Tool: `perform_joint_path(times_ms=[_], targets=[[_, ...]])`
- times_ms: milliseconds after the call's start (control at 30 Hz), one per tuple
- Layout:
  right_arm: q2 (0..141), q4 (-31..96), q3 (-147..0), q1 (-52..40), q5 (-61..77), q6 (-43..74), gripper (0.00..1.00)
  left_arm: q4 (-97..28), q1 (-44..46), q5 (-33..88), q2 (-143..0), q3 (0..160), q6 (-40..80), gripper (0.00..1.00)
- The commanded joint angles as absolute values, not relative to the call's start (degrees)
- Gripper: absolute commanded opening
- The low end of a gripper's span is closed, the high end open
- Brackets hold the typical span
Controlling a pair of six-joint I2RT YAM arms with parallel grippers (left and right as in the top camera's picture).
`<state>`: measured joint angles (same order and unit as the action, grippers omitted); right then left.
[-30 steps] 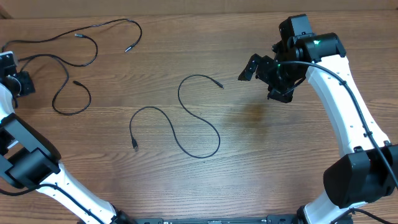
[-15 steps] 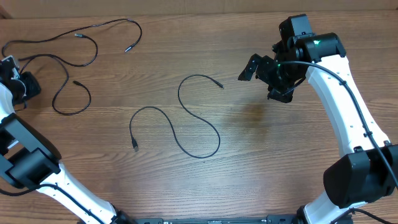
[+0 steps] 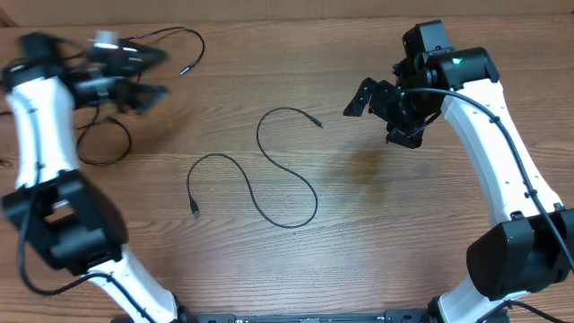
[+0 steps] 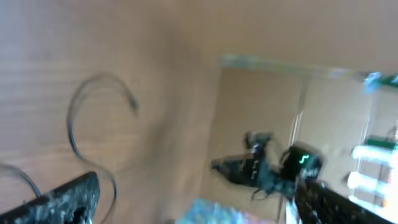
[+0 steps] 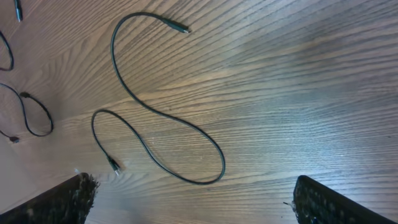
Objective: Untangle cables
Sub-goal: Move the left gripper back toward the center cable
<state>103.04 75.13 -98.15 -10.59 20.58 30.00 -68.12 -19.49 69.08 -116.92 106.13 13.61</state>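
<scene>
Wood table: brown grain, broad, carrying every cord.
Right arm: white shell with black joints, coming in from the lower right corner and bent over the upper right of the table.
Left arm: white and black, blurred, rising from the lower left corner toward the upper left.
Right gripper: fingers spread apart with nothing between them, above bare wood to the right of the S-shaped cable's upper plug and apart from it.
Left gripper: smeared in the overhead view, two prongs apart, over the upper-left cables; cannot tell whether touching any of them. In the left wrist view, fingers at the two lower corners with a wide empty gap.
S-shaped cable: thin, black, flat at the table's centre, well apart from the other cords and crossing none; sharp in the right wrist view, both ends free.
Upper-left cables: thin black loops near the upper left corner, partly hidden behind the left arm; crossings too blurred to read.
Upper plug: small, at the S-shaped cable's end nearest the right gripper.
Lower plug: small, at its other end, toward the near edge.
Stray plug: tip of an upper-left cord, resting on wood just right of the left gripper.
</scene>
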Motion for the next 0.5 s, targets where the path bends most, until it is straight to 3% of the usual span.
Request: perform_joint_path(times_ms=[0, 100, 200, 467], targets=[[102.4, 75.1, -99.1, -10.5, 20.4, 29.7, 1.00, -73.6, -12.1, 54.3, -116.8, 106.3, 8.8, 1.00], [102.4, 75.1, -99.1, -10.5, 20.4, 29.7, 1.00, -79.2, -5.9, 43.7, -115.5, 106.3, 8.7, 1.00], [102.4, 75.1, -99.1, -10.5, 20.4, 29.7, 1.00, -82.2, 0.8, 23.6, -112.3, 106.3, 8.0, 1.00], [102.4, 75.1, -99.1, -10.5, 20.4, 29.7, 1.00, -86.0, 14.0, 13.7, -97.9, 106.2, 16.1, 1.00]])
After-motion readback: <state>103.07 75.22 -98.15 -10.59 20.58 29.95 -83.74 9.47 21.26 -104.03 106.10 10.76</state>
